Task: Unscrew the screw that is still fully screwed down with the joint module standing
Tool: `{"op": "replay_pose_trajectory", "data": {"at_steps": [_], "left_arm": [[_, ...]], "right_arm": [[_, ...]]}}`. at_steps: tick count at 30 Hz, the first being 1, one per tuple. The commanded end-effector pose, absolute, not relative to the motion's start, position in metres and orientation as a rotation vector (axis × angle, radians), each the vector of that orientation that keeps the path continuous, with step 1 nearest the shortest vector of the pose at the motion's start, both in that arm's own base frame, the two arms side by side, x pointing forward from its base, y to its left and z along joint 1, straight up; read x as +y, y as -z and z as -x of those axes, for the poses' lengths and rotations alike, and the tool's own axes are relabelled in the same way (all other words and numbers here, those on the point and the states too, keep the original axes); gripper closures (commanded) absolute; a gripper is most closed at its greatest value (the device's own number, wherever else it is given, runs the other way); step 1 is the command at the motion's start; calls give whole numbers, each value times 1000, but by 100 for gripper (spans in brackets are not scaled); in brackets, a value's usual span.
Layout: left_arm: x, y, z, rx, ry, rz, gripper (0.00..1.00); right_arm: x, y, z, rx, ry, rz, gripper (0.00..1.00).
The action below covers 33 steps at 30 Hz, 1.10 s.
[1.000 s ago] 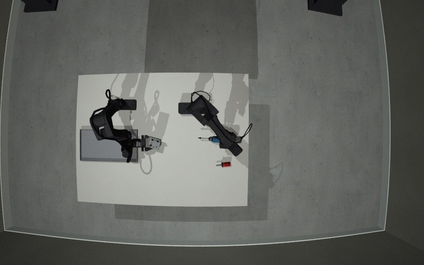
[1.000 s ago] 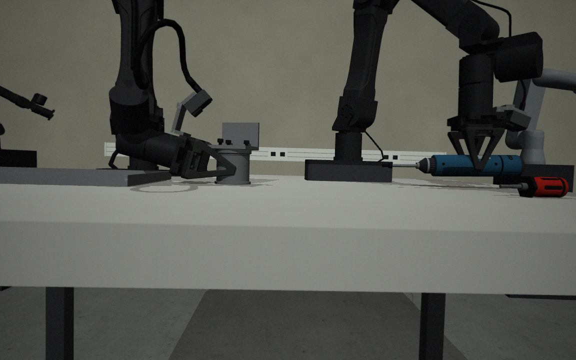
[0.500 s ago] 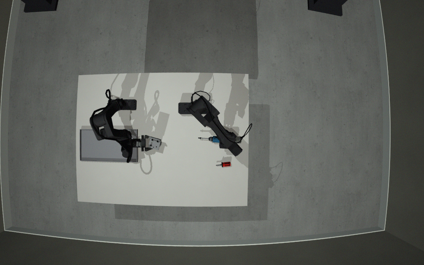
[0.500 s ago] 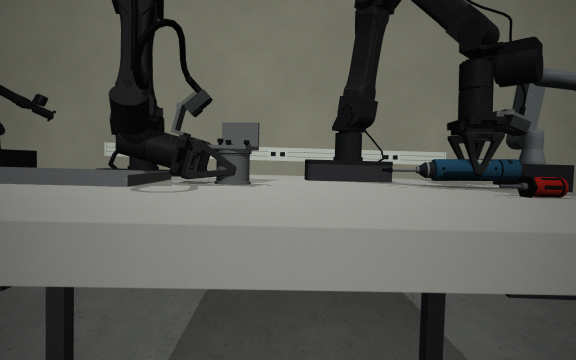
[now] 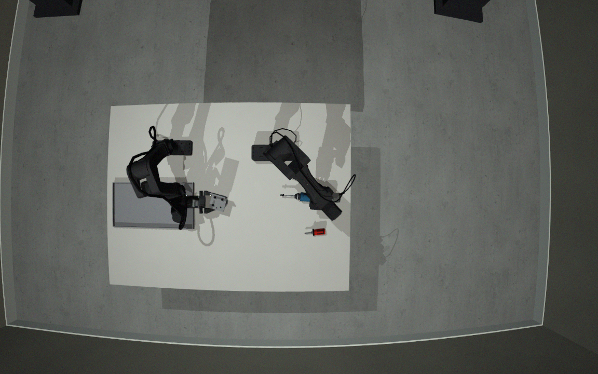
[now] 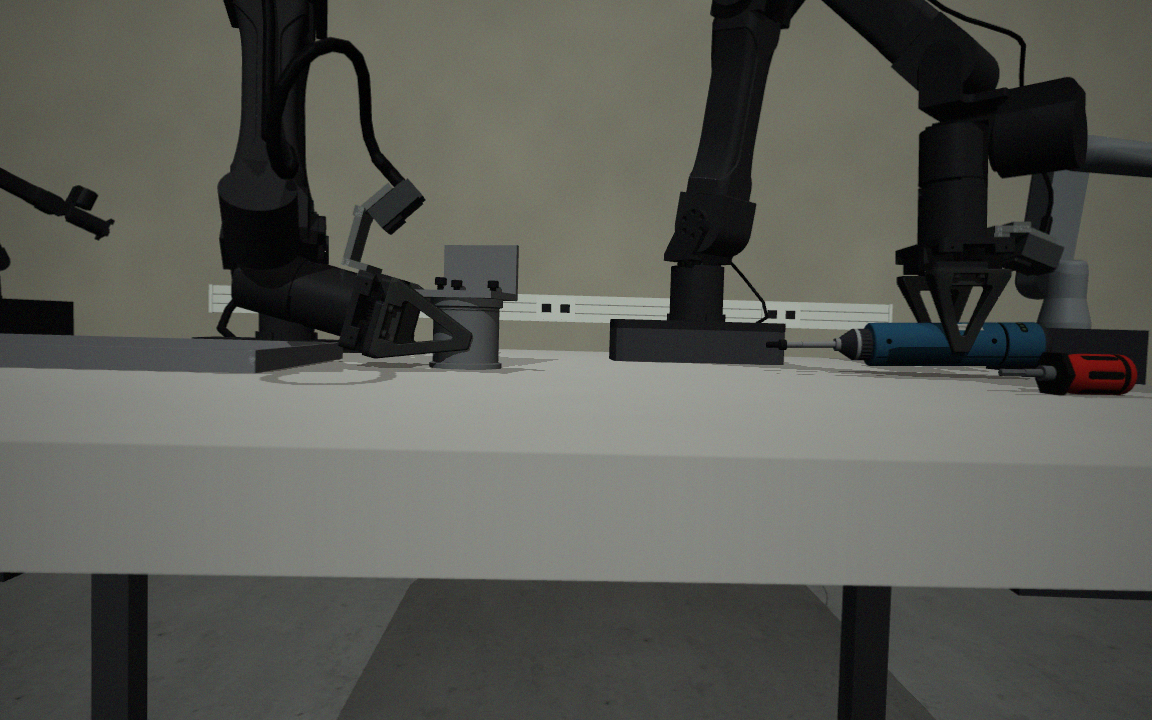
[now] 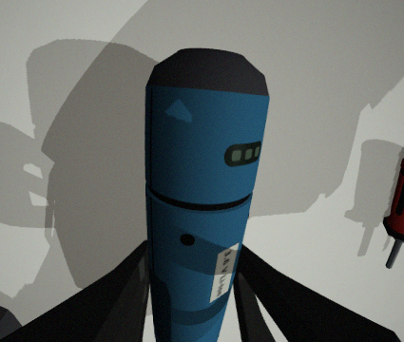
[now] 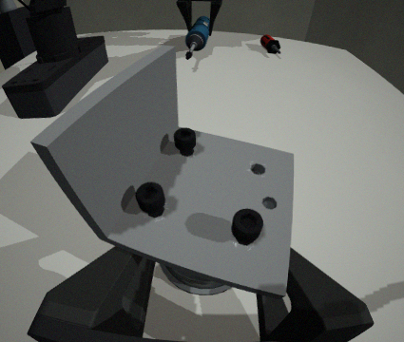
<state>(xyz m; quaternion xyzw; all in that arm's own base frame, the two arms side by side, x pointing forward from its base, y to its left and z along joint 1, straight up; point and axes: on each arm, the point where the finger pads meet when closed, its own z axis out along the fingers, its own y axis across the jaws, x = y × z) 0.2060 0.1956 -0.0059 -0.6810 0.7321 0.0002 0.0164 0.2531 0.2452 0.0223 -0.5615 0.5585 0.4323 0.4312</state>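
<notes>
The joint module stands on the table with its grey L-shaped bracket on top. Three black screws stand in the bracket, beside two small empty holes; I cannot tell which screw sits lowest. My right gripper lies low, with its fingers closed on either side of the module's cylinder. My left gripper points down and is shut on the blue electric screwdriver, which it holds level just above the table with its bit pointing toward the module.
A red-handled screwdriver lies on the table near the left gripper. A flat grey plate lies beneath the right arm. The left arm's base block sits between the module and the electric screwdriver.
</notes>
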Motion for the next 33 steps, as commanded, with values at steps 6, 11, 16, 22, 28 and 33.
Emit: {"op": "replay_pose_trajectory", "data": {"at_steps": [6,11,16,22,28,33], "left_arm": [[194,3,-213,2283,4,2078,58],[194,3,-212,2287,4,2081,58],[189,11,-207,2310,4,2100,58],[186,14,-204,2322,5,2107,58],[193,4,-211,2293,5,2080,58],[189,9,-208,2314,5,2094,58]], "right_arm": [[249,-28,-249,1360,-1091,1415,41],[249,-28,-249,1360,-1091,1415,41],[249,-28,-249,1360,-1091,1415,41],[249,-28,-249,1360,-1091,1415,41],[249,-28,-249,1360,-1091,1415,41],[249,-28,-249,1360,-1091,1415,41]]}}
